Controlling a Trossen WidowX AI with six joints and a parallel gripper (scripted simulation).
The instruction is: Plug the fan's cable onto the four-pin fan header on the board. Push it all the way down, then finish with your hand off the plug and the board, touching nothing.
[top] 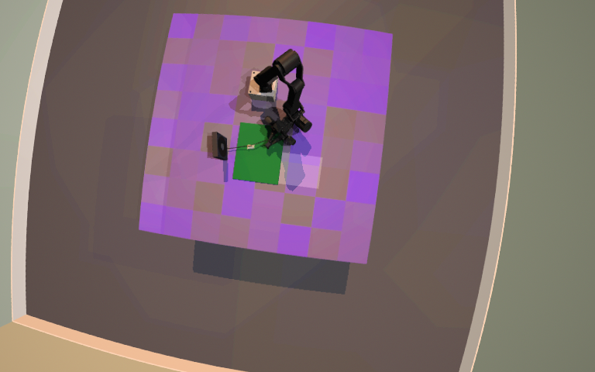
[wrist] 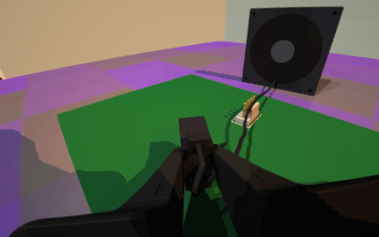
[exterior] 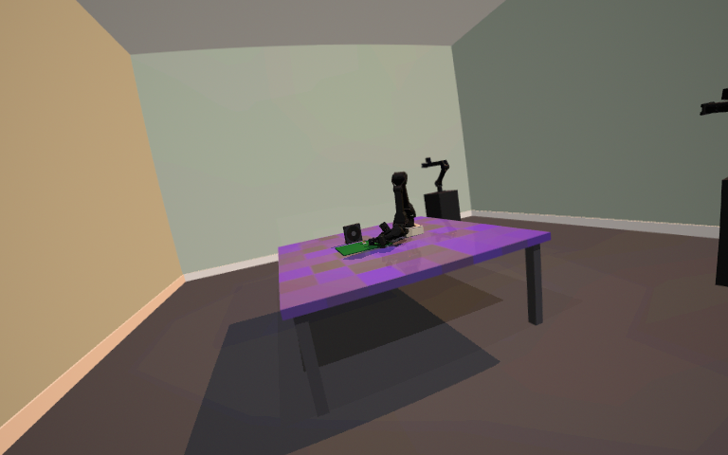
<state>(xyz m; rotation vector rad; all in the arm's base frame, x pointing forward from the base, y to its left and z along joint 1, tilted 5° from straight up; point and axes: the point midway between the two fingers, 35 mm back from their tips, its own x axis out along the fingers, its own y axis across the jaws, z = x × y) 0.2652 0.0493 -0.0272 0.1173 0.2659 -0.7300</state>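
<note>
The black parallel-jaw tool is clenched on the small dark, block-shaped plug, whose end shows beyond the fingertips in the wrist view. The tool is low over the green rectangular board, at the side of it away from the fan; whether it touches the board cannot be told. A thin dark cable loops by the fingers and runs across the board, passing close by the header on its way to the fan. That small pale header with upright gold-coloured pins sits on the board, nearer its fan-side edge. The plug is apart from the header, and the pins are exposed, so it is not plugged in. The square black fan with a round grey hub stands upright just beside the board. The jointed black arm reaches the board from its pale block-shaped base, which is near another edge of the board. Board, fan and base are all on the purple and brownish checkered desk. Well apart from the board, another black arm stands on a dark box-shaped pedestal behind the desk in the exterior view.
</note>
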